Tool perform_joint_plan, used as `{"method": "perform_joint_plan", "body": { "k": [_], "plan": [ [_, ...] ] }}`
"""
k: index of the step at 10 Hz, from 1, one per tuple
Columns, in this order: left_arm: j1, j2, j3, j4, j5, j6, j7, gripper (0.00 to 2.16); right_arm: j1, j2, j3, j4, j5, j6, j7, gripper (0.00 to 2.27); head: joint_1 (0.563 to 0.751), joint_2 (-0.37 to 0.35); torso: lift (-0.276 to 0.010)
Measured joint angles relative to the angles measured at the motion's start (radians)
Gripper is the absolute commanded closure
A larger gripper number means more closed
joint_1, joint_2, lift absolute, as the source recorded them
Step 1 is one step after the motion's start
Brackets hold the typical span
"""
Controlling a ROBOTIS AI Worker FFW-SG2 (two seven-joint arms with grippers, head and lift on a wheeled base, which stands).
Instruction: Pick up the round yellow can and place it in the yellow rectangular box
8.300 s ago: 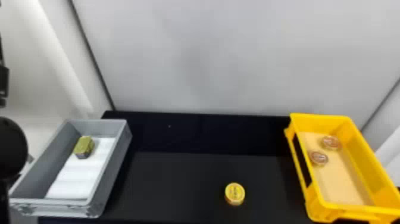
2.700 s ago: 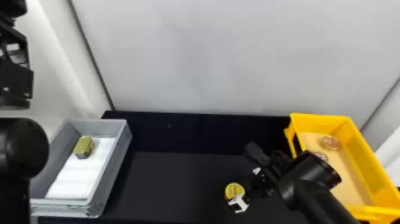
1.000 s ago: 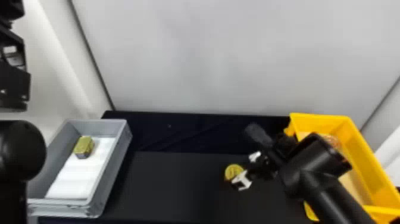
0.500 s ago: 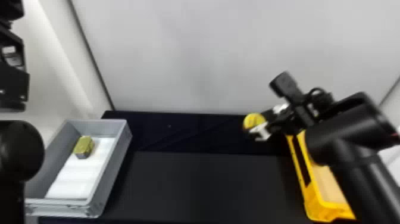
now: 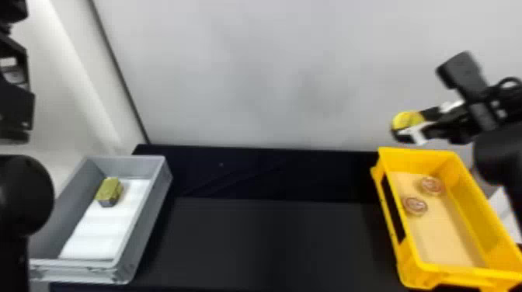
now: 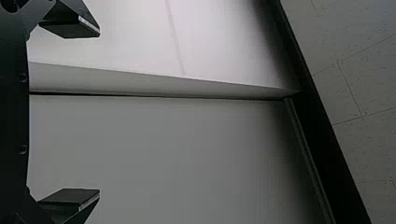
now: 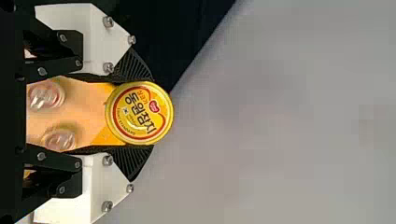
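One round yellow can is pinched in our right gripper, seemingly above the far end of the yellow rectangular box. We see two round items inside that box. Well left of it are our gray bin, holding a gold block, and our left gripper, fingers spread wide.

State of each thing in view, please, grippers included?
round yellow can, gripped, held in the air
right gripper, closed on the can
left gripper, open, empty
yellow rectangular box, open-topped, two round containers inside
grey box, open-topped, gold block inside
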Motion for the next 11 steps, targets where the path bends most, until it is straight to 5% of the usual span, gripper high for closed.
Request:
{"method": "perform_joint_plan", "body": {
  "k": [3,8,11],
  "plan": [
    [-0.010,0.005,-0.001,-0.009,-0.004,0.017,-0.003,0.08,0.007,-0.036,-0.112,0.035,0.012,-0.001,-0.024,0.66,0.694,0.054,-0.003],
    [-0.015,0.002,-0.001,-0.010,-0.007,0.020,-0.005,0.08,0.095,-0.035,-0.278,0.125,0.017,-0.026,-0.071,0.66,0.694,0.054,-0.003],
    [-0.014,-0.001,0.000,-0.010,-0.007,0.018,-0.005,0.08,0.113,-0.032,-0.315,0.250,-0.088,-0.065,-0.141,0.66,0.694,0.054,-0.003]
  ]
}}
